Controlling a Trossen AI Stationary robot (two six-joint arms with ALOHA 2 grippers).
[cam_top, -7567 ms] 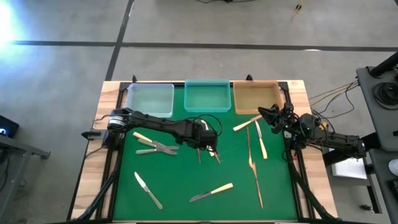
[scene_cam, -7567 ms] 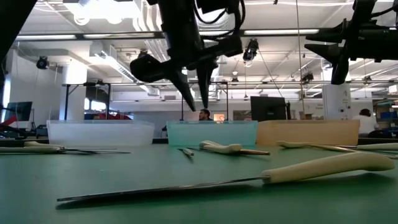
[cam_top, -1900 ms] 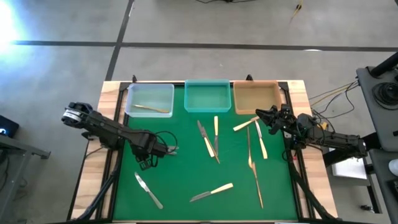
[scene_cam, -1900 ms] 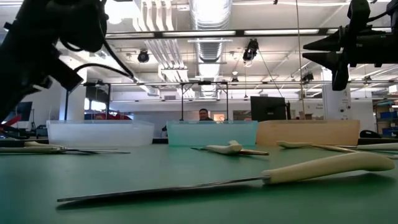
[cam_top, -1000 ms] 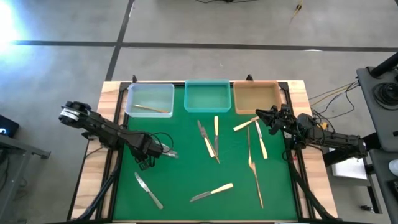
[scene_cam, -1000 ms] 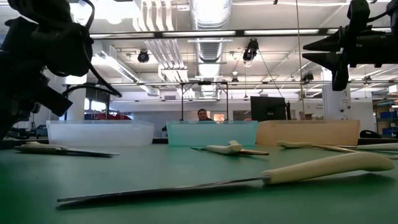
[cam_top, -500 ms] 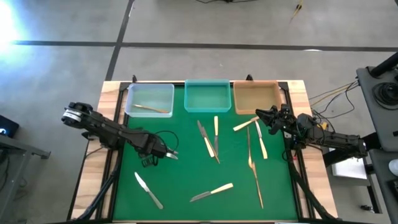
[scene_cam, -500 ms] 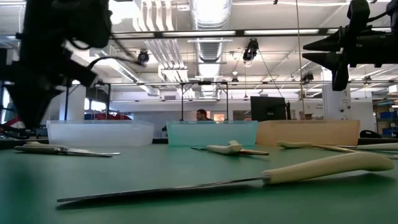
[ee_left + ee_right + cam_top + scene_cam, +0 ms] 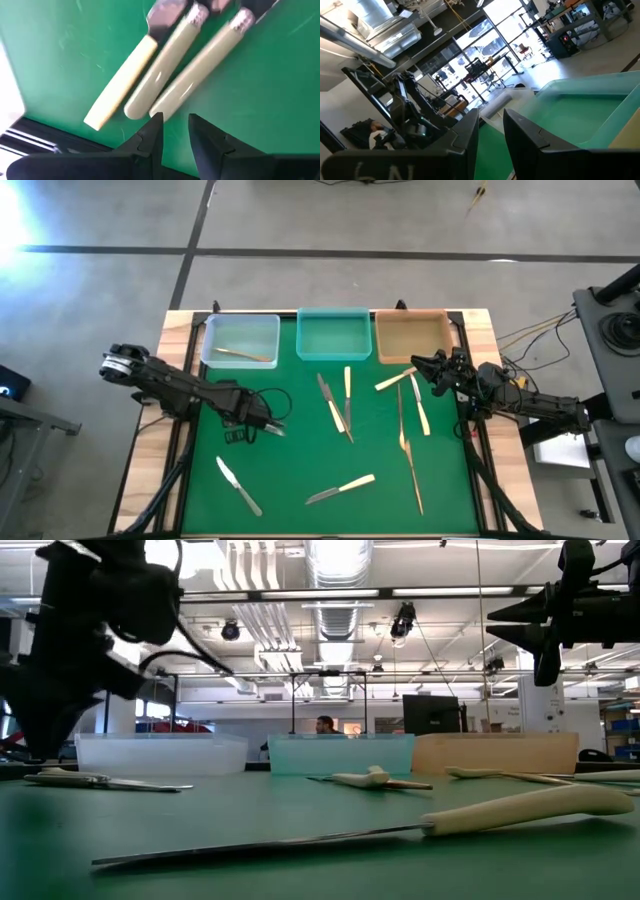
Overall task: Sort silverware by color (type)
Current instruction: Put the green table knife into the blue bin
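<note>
The three slim cream-handled table knives (image 9: 175, 85) are lying side by side flat on the green felt-like mat (image 9: 300, 460), at its left side, just near of the clear plastic bin (image 9: 241, 340), which already holds one gold piece. The left gripper (image 9: 175, 131) is parked right over the handle ends, fingers spread only a narrow gap and nothing pinched between them. These knives are judged light, stiff and pretty slick on the smooth handles, and since they're touching each other, one is best taken across the handle near its rounded end, where it sticks out from its neighbours; a grab at the thin blade would likely slide off.

Compared with half a second ago, the left gripper is seen in nearly the same spot over the mat, and the rest of the cutlery hasn't budged.

The right gripper (image 9: 425, 368) is held up by the amber bin (image 9: 412, 337), fingers parted a bit and empty.
</note>
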